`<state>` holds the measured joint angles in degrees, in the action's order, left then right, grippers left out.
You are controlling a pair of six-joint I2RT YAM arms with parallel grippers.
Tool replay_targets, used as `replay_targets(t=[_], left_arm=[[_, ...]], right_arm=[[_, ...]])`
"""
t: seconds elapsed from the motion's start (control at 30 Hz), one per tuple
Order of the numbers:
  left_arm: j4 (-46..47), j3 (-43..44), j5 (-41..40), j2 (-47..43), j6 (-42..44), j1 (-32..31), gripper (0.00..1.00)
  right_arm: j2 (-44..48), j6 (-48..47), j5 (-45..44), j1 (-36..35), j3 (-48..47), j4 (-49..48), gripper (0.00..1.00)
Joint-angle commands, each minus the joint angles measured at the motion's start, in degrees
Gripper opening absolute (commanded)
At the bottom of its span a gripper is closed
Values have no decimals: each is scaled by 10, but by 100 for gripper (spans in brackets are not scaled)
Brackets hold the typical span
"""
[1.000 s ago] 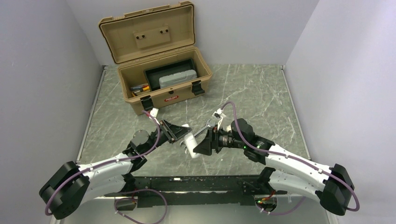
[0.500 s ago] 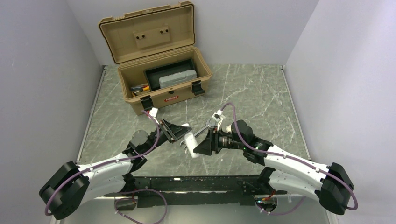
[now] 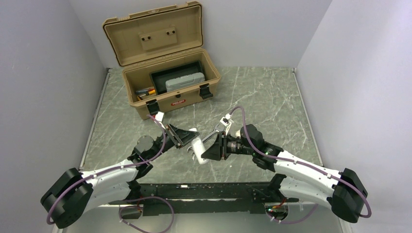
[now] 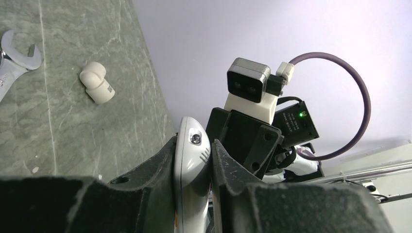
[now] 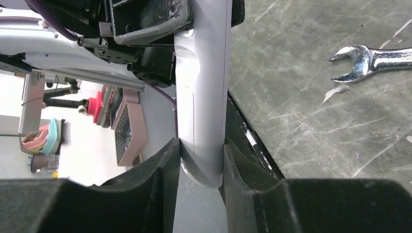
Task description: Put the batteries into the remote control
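The remote control (image 3: 198, 147) is a slim white bar held off the table between both arms. My left gripper (image 3: 187, 141) is shut on one end of it; in the left wrist view the remote (image 4: 192, 162) sits clamped between the gripper's (image 4: 193, 145) black pads. My right gripper (image 3: 208, 149) is shut on the other end; in the right wrist view the remote (image 5: 204, 97) runs up from the gripper (image 5: 200, 150) to the left gripper (image 5: 155, 19). No battery shows clearly.
An open tan toolbox (image 3: 167, 99) stands at the back left, with a grey case and small orange items inside. A silver wrench (image 5: 371, 59) and a small white curved plastic piece (image 4: 97, 83) lie on the marble table (image 3: 272, 97) under the arms.
The right arm has edged slightly to the left. The left gripper still holds the remote in about the same place, and the right gripper has just closed on it.
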<state>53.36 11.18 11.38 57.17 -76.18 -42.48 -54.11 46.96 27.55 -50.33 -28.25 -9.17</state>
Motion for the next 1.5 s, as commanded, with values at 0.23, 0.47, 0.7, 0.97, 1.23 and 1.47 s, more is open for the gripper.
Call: replay_targets(t=[0.23,0.47,0.7,0.97,1.23,1.47], left_arm=[[32,11,7,-11,-6,-3,0],[38,8,8,-4,-8,-3,0],[46,5,8,-2,-12,-3,0],[39,10,11,-7,-9,-3,0],[40,9,10,-6,-9,-3,0],[42,8,12,-7,-10,-3,0]], right_arm=[[-9,-5,1,1,-6,-28,18],[0,-7,-3,1,-9,-22,65],[24,1,-10,3,11,-31,66],[30,17,-1,8,35,-68,59],[22,23,2,12,39,-88,58],[19,30,2,14,43,-98,41]])
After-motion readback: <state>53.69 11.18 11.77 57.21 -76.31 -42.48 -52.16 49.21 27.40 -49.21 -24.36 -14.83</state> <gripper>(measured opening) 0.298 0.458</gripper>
